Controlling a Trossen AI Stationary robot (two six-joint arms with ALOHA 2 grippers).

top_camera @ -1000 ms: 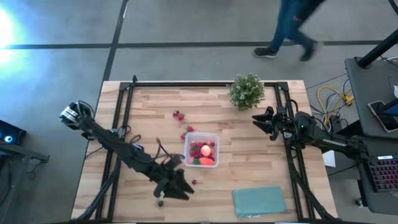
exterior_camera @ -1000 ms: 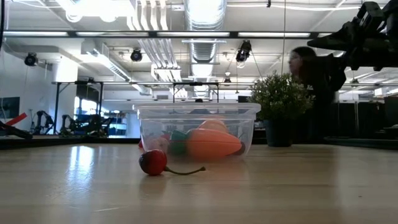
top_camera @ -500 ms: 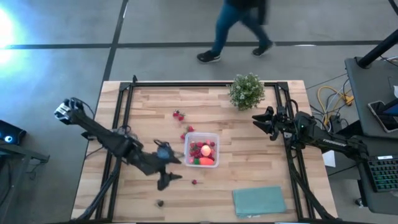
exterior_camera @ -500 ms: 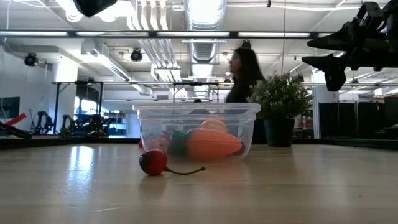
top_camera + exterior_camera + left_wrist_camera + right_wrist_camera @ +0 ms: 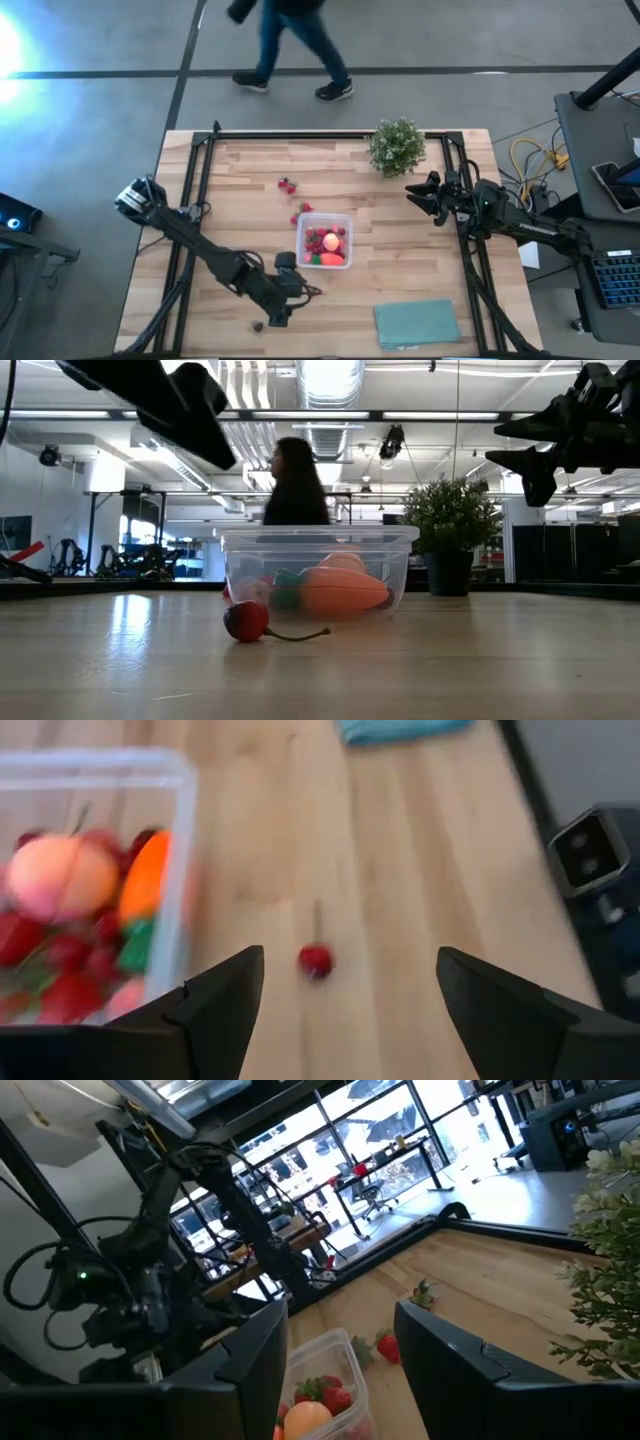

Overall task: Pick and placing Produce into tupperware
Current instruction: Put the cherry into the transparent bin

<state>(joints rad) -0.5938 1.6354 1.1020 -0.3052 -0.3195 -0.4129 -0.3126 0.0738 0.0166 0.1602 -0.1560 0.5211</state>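
Light wooden table [image 5: 400, 255] carries everything, and a person walks on the grey floor beyond its far edge. Near the table's middle stands the small clear square plastic tupperware [image 5: 324, 241], already holding a pink-orange peach-like ball [image 5: 60, 878], an orange-red piece with a green end [image 5: 141, 900] and several red strawberries. A small dark red cherry with a thin stem [image 5: 316, 958] lies on the wood just beside the container, towards the near edge. More tiny red strawberries [image 5: 288, 185] lie towards the far edge.

I judge the step in hand is reaching for this cherry. The left gripper [image 5: 345, 995] hangs above it, fingers spread apart and holding nothing. Next it needs to descend with one finger on each side of the cherry, then close.

The right gripper [image 5: 424, 196] waits near the bushy green potted plant [image 5: 397, 146], fingers apart and empty.
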